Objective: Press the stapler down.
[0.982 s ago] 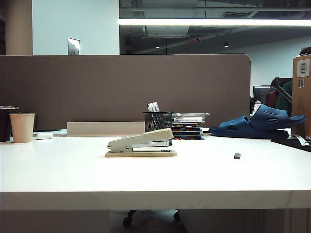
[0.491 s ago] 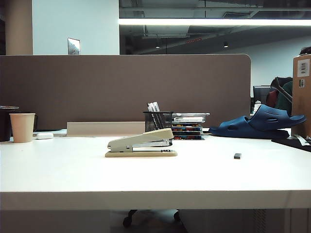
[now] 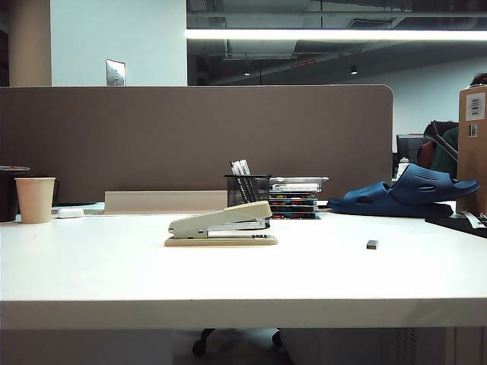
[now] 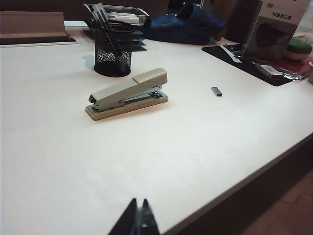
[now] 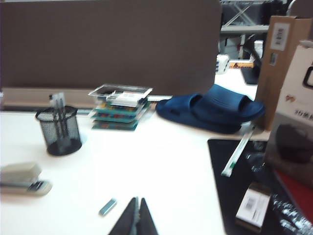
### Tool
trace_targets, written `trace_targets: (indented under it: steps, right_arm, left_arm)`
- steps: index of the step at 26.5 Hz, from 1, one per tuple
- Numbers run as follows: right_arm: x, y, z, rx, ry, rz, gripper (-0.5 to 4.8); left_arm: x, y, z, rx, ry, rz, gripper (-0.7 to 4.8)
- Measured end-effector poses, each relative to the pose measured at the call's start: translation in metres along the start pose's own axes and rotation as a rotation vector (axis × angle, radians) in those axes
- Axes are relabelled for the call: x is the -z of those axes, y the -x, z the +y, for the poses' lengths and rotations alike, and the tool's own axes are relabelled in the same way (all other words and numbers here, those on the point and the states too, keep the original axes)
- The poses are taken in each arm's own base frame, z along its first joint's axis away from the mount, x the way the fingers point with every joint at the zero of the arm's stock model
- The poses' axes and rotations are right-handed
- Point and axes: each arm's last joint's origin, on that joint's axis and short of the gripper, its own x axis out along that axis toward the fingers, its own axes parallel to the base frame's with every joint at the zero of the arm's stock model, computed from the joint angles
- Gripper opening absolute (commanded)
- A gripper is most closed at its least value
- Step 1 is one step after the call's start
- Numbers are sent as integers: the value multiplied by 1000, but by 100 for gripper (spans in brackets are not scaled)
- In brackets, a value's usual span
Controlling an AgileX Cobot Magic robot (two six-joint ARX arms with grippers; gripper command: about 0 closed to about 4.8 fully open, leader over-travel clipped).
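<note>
Stapler (image 3: 221,226): we log it on the white table (image 3: 114,274), near the mesh pen cup (image 3: 246,189), top arm raised, unmoved over the last second. Left gripper (image 4: 138,223) and right gripper (image 5: 135,220): both well short of it, fingers apparently closed together on nothing, though the right wrist view is blurred. Pressing not yet begun.

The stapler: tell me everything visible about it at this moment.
The stapler is long and beige, with a flat tan base, a silver magazine and a wedge-shaped top arm raised, not pressed. It lies flat mid-table, in front of the black mesh pen cup. Nothing touches it: the left gripper and right gripper, both shut, are well short of it.
</note>
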Motion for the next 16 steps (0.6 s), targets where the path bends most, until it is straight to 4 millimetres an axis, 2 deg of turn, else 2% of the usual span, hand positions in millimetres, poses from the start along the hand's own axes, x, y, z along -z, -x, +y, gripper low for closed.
trace_targets:
  steps: [6, 12, 13, 16]
  right_arm:
    - [-16, -12, 1, -92, -31, 111, -9]
    - [-49, -37, -2, -174, -54, 168, -9]
    - [-63, -50, -3, -215, -63, 186, -9]
    - [-82, -83, -6, -304, -91, 242, -9]
  left_arm:
    - [0, 0, 0, 0, 0, 2, -5]
    - [0, 0, 0, 0, 0, 2, -5]
    - [0, 0, 0, 0, 0, 2, -5]
    - [0, 0, 0, 0, -1, 2, -5]
